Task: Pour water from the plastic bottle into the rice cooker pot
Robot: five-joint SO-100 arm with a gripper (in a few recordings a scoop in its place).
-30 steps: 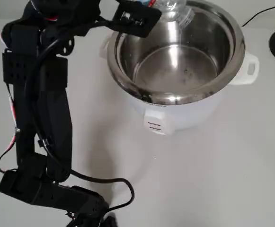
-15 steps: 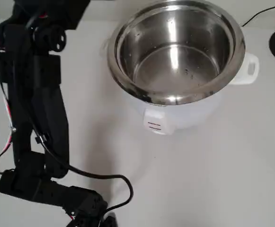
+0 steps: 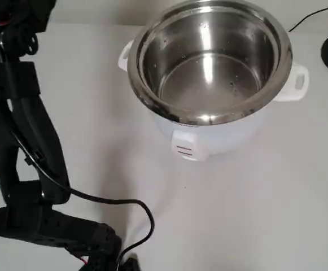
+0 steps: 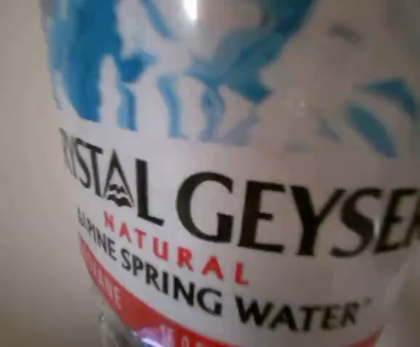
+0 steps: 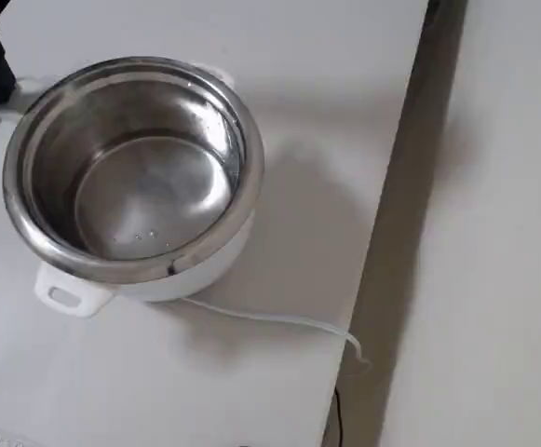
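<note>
Wrist view: plastic bottle (image 4: pixel 253 188) close up, label text slightly tilted, long axis indeterminate; rice cooker pot (image 3: pixel 209 62) upright, droplets inside; gripper state cannot be told

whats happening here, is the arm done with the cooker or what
A black robot arm stands to the left of the rice cooker pot in the overhead view, well clear of its rim. The wrist view is close up on the plastic bottle, label facing the camera, so the bottle sits right by the jaws. The pot stands open, with a few droplets on its steel.
</note>
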